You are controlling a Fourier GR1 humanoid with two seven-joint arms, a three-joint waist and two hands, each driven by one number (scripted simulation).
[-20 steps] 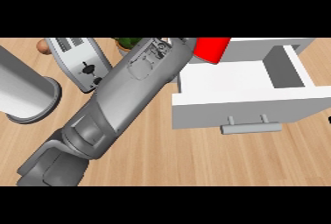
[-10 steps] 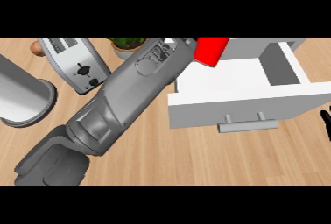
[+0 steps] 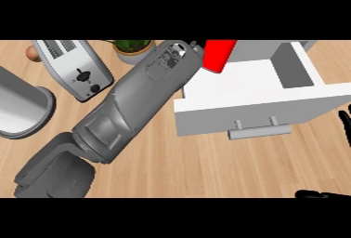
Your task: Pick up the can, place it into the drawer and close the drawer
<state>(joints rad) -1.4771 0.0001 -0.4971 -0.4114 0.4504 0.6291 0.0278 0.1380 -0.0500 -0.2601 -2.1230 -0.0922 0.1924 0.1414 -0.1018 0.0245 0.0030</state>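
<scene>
- In the head view, our left forearm (image 3: 140,100) runs slantwise from the lower left corner up to the middle of the top edge, and crosses the wooden counter (image 3: 205,167).
- The left hand (image 3: 195,46) is almost wholly hidden behind the wrist end of that forearm. We cannot tell whether it is curled round anything.
- The red can (image 3: 221,55) shows just beside that wrist end, at the top of the view, and its upper part is cut off there.
- The can's lower end lies over the back left corner of the drawer (image 3: 260,111). We cannot tell whether it stands on the drawer's floor or hangs above it.
- The drawer is white and pulled out towards us, and its handle (image 3: 260,130) sits on the front face.
- Our right hand (image 3: 345,122) shows only at the right edge, near the drawer's front corner. Its fingers point up, uncurled, and hold nothing.
- Left of the forearm a toaster (image 3: 74,69) lies on the counter, with a potted plant (image 3: 133,49) behind it.
- A grey round vessel (image 3: 21,109) stands at the left edge, well apart from the drawer.
</scene>
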